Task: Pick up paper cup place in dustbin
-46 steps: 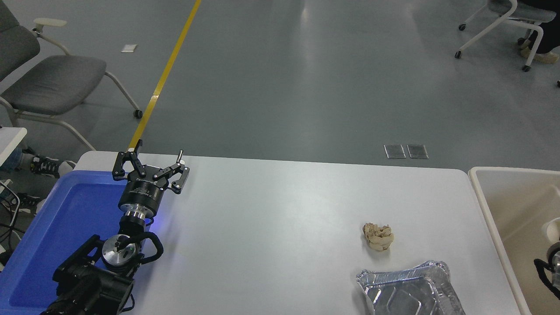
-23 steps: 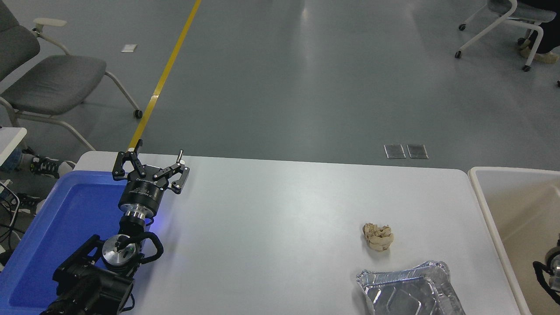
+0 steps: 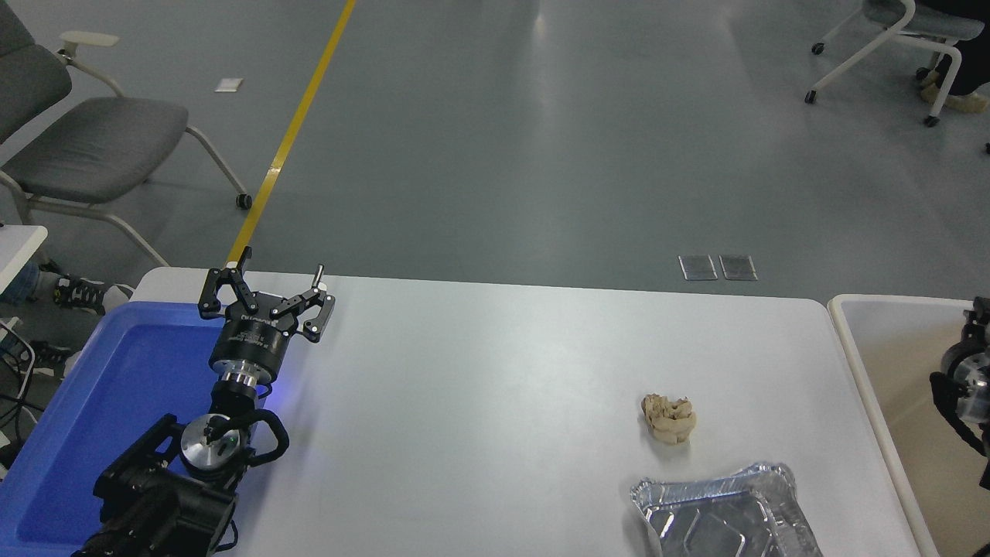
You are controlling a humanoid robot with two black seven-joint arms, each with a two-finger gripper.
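Note:
The paper cup is out of view. The cream-beige dustbin [image 3: 897,344] stands at the table's right end, cut off by the picture's edge. Only the wrist and cable of my right arm [image 3: 960,371] show at the right edge, above the dustbin's inside. Its gripper is mostly past the edge, so I cannot tell its state or whether it holds anything. My left gripper [image 3: 267,282] is open and empty, parked at the far left by the blue tray.
A blue tray [image 3: 116,402] lies under the left arm at the table's left end. A crumpled tan paper ball [image 3: 669,418] lies right of centre. A foil tray [image 3: 719,514] sits at the front edge below it. Chairs stand on the floor beyond.
The right arm has risen up the right edge over the dustbin. The white bit seen above its wrist a second ago no longer shows. The left arm has not moved.

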